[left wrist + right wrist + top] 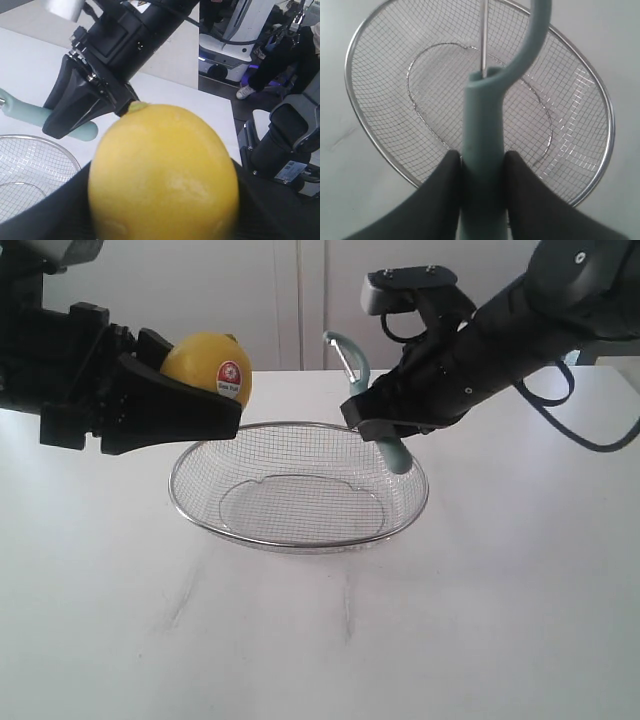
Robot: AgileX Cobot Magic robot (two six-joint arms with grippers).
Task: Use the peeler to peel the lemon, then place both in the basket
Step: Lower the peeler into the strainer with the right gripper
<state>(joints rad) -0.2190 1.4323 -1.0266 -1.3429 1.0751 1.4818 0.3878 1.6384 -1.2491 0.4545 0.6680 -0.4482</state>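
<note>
Two end effectors logged, both loaded, both off the white worktop [500, 620].

Left end effector [212, 380]: clamped on the lemon [205, 362]. Black fingers [170, 410] closed against the fruit from either side. Lemon held in the air, above and just outside the basket's left rim. Round red-and-white sticker [230, 375] on the side nearest the basket, plain in the exterior view. Stem nub at the top of the fruit, seen in the left wrist view [165, 175].

Right end effector [482, 175]: clamped on the peeler [482, 130]. Dark fingers [442, 185] pressed to both sides of the pale teal handle, with no gap on either side. Peeler tilted, loop head up and leaning toward the lemon, handle end down. Held over the basket's far right rim. Handle tip overlapping that rim in the exterior view; contact between tip and rim not determinable. Head and lemon clearly apart, open air between them above the basket.

Basket [200, 490]: silver wire mesh, thick metal rim, resting flat on the worktop between the two arms. Directly beneath the peeler in the right wrist view, with mesh and rim sharp around the handle.
</note>
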